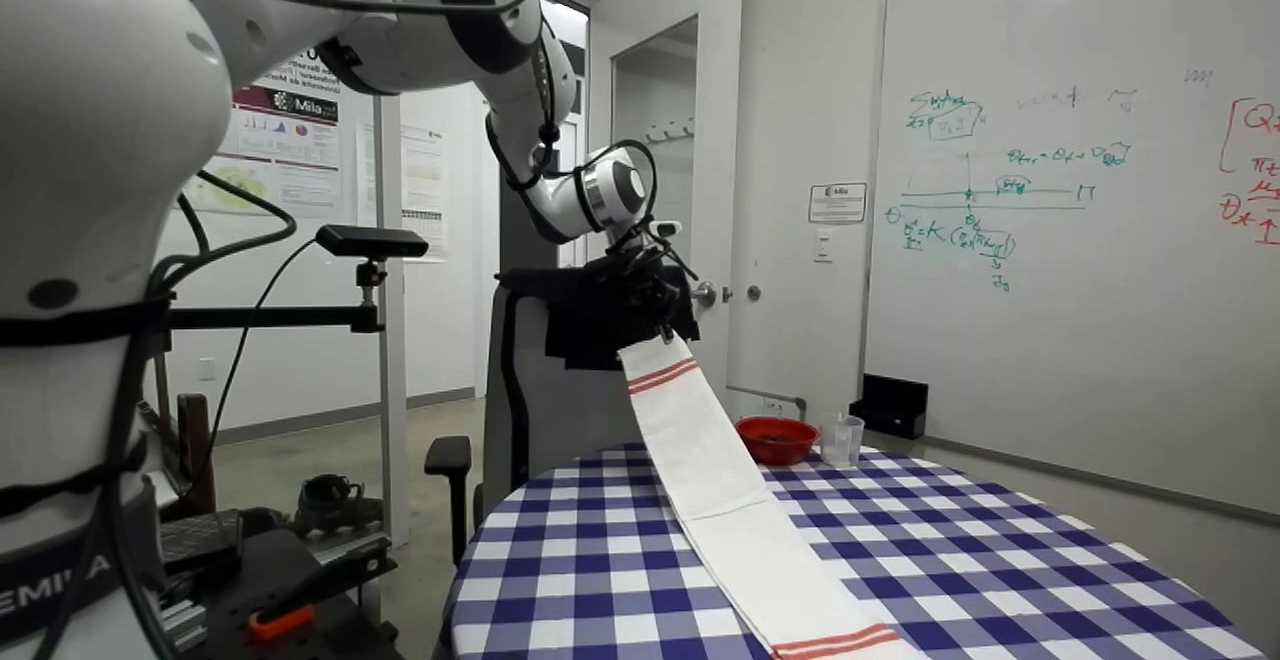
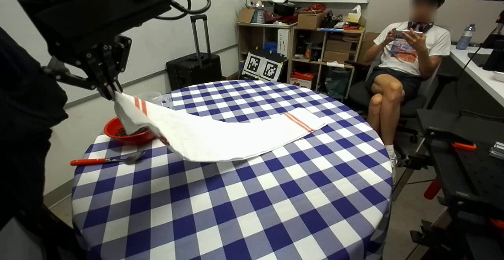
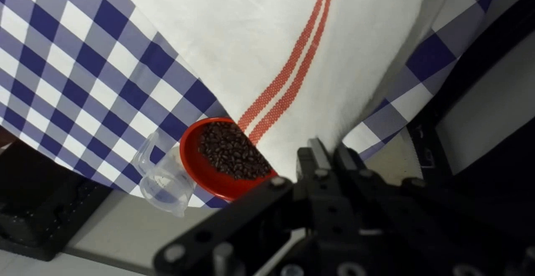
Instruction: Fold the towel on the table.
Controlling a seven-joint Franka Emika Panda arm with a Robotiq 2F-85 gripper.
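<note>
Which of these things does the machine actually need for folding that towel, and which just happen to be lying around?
Part of the job:
towel, white with red stripes
gripper, closed on one end of it
cloth-covered table, where the rest of it lies

Just lying about:
red bowl of dark beans
clear container beside the bowl
red-handled utensil

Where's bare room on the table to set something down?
In an exterior view: a broad patch of table between the towel, the red-handled utensil and the picture's bottom; another between the towel and the far edge. Crowded: the towel's raised end, with gripper, bowl and clear cup.
</note>
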